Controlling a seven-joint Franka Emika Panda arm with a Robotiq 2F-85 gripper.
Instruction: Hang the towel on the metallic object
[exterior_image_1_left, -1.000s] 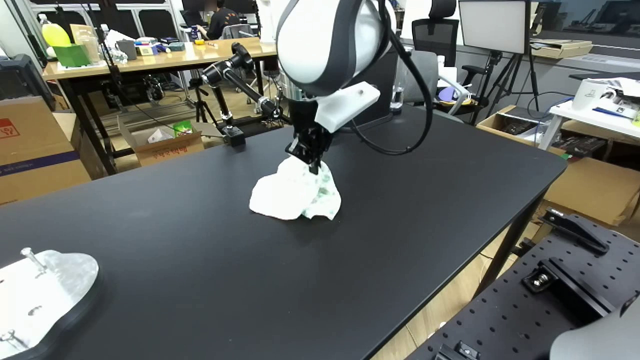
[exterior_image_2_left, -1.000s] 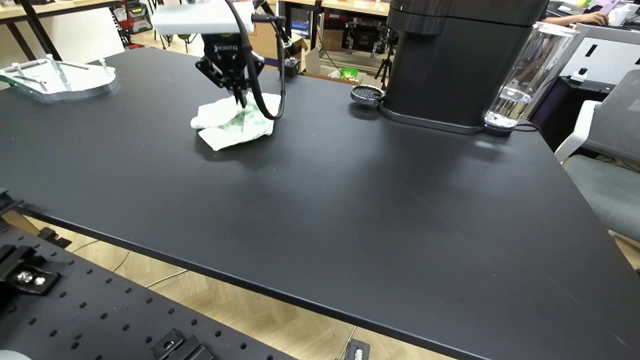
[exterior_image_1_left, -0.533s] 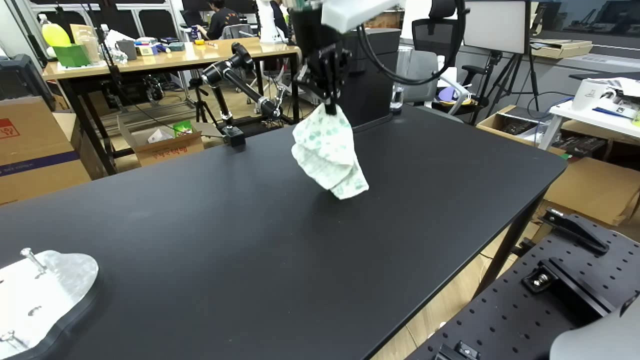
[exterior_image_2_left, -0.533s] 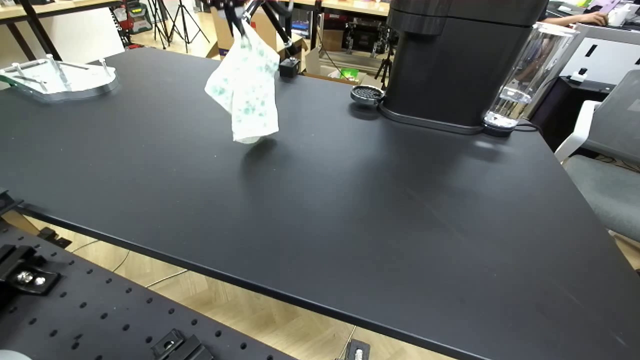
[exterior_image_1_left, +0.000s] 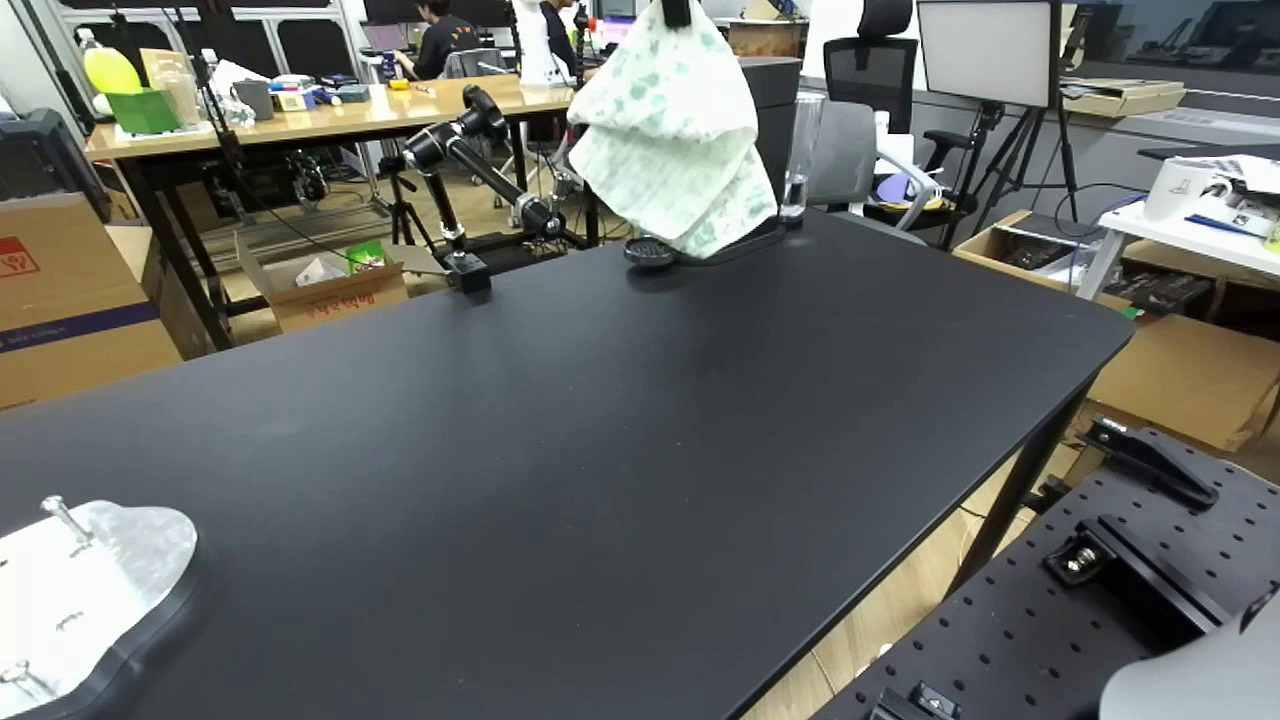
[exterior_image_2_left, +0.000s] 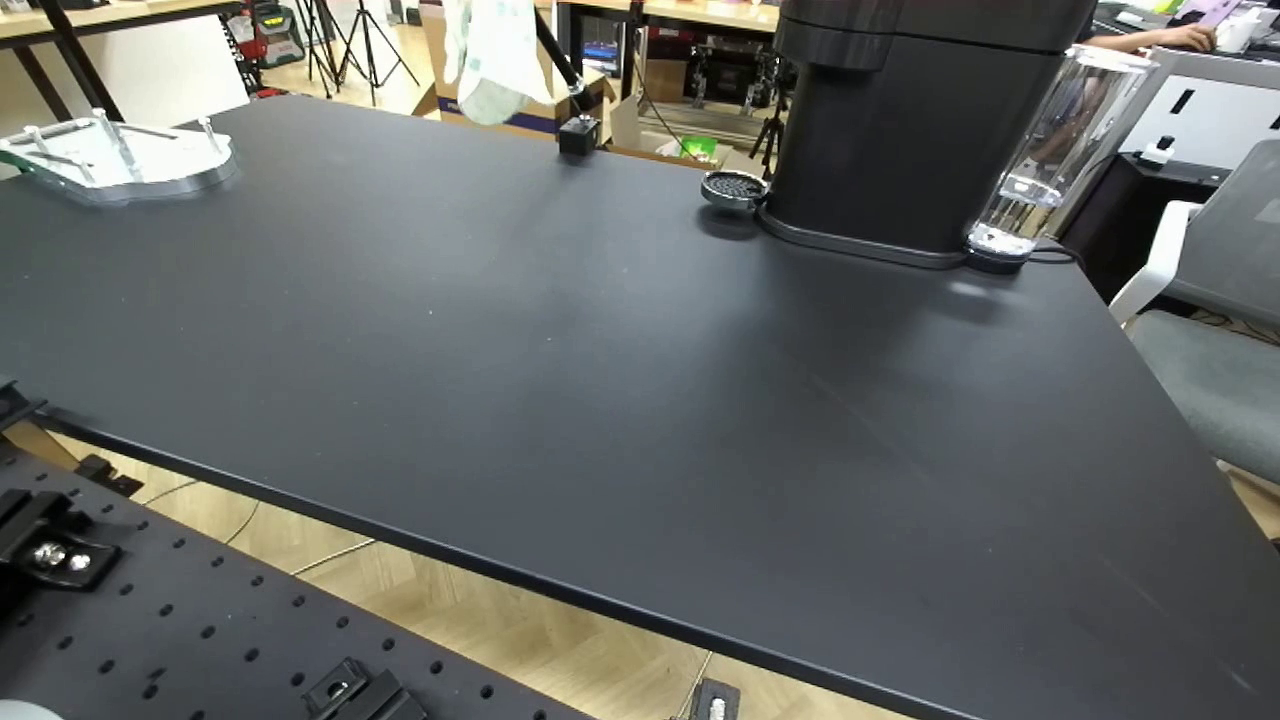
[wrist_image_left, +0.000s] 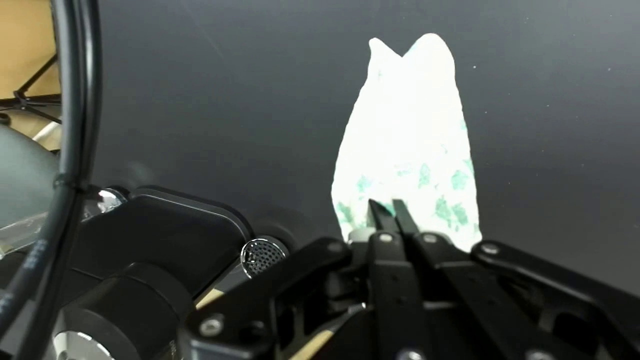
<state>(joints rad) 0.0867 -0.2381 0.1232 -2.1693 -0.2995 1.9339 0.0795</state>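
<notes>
While the tool (wrist_image_left: 385, 205) is clenched on the upper part of the towel (wrist_image_left: 407, 125), the rest of it hangs above the dark surface (exterior_image_1_left: 520, 480). The wrist view shows the tool's 2 fingers (wrist_image_left: 405, 220) close together, the towel pinched at their tips; from there the towel, white with green blotches, stretches away and ends in 2 corners with a notch between them. In both exterior views it hangs toward the far side, high up, with the tool mostly or wholly out of view.

In an exterior view, a jointed black stand (exterior_image_1_left: 443, 207) rises at the far edge of the surface, left of the towel, with a gap showing between them. In an exterior view, a black machine (exterior_image_2_left: 920, 140) stands on the far part of the surface, to the right of the towel. A round grate (exterior_image_2_left: 734, 188) with a shiny rim juts out at the left of its base, and a see-through cylinder (exterior_image_2_left: 1058, 140) stands just beside its right side.

At the near left in an exterior view lies a plate (exterior_image_1_left: 135, 555) with metal pegs (exterior_image_1_left: 66, 520) sticking up, partly out of view. A black perforated board (exterior_image_1_left: 985, 600) is at the near right, beyond the surface's edge. Past the far edge sits a cardboard box (exterior_image_1_left: 340, 300); farther off, a wooden table (exterior_image_1_left: 350, 117) bears a yellow rounded object (exterior_image_1_left: 112, 70) on a green box (exterior_image_1_left: 142, 112), and a person (exterior_image_1_left: 450, 35) in dark clothing shows beyond it.
</notes>
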